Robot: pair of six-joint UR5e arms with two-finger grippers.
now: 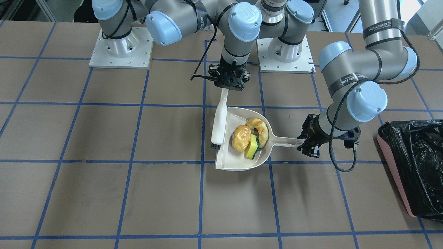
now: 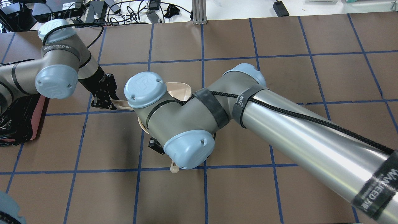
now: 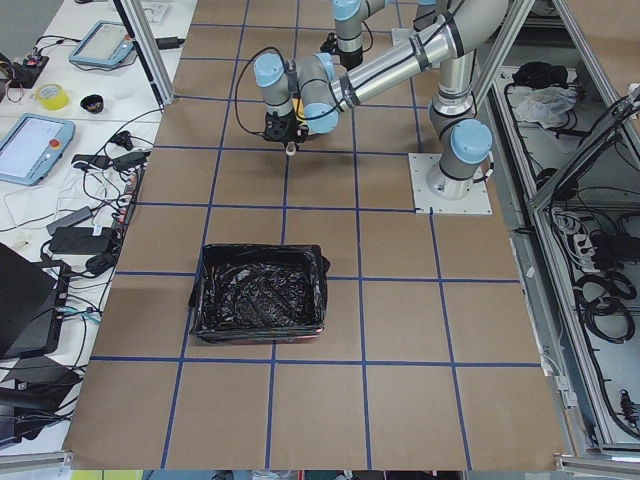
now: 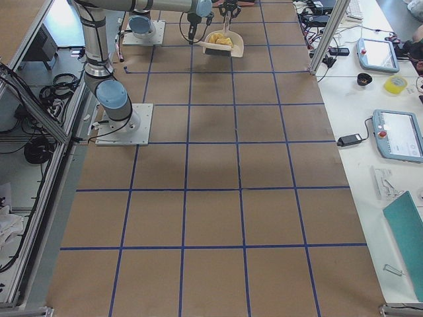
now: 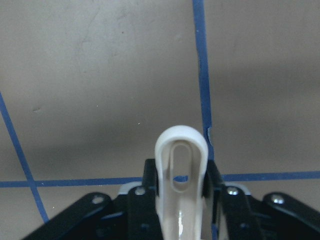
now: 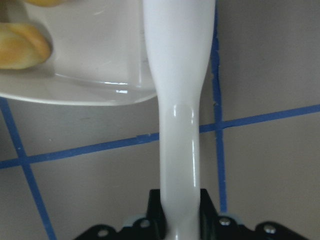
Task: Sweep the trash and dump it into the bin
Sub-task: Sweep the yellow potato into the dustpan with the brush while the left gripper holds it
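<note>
The beige dustpan (image 1: 238, 162) is held up above mid-table with all the trash in it: a glossy potato-like lump (image 1: 241, 137), a pale curved crescent slice (image 1: 259, 128) and a green-and-yellow sponge piece (image 1: 252, 147). My left gripper (image 1: 301, 143) is shut on the dustpan's handle (image 5: 180, 165). My right gripper (image 1: 226, 88) is shut on the beige brush (image 1: 220, 121), which lies along the pan's open edge with its dark bristles down. The pink bin (image 1: 415, 166) with its black bag stands apart on my left, also in the exterior left view (image 3: 262, 300). In the overhead view my right arm hides the pan.
The brown table is marked with blue tape lines (image 1: 200, 193). Both arm bases (image 1: 121, 48) stand at the table's robot side. Cables and devices lie on the white bench (image 2: 124, 9) beyond the far edge. In the overhead view the bin (image 2: 18, 124) is at the left edge.
</note>
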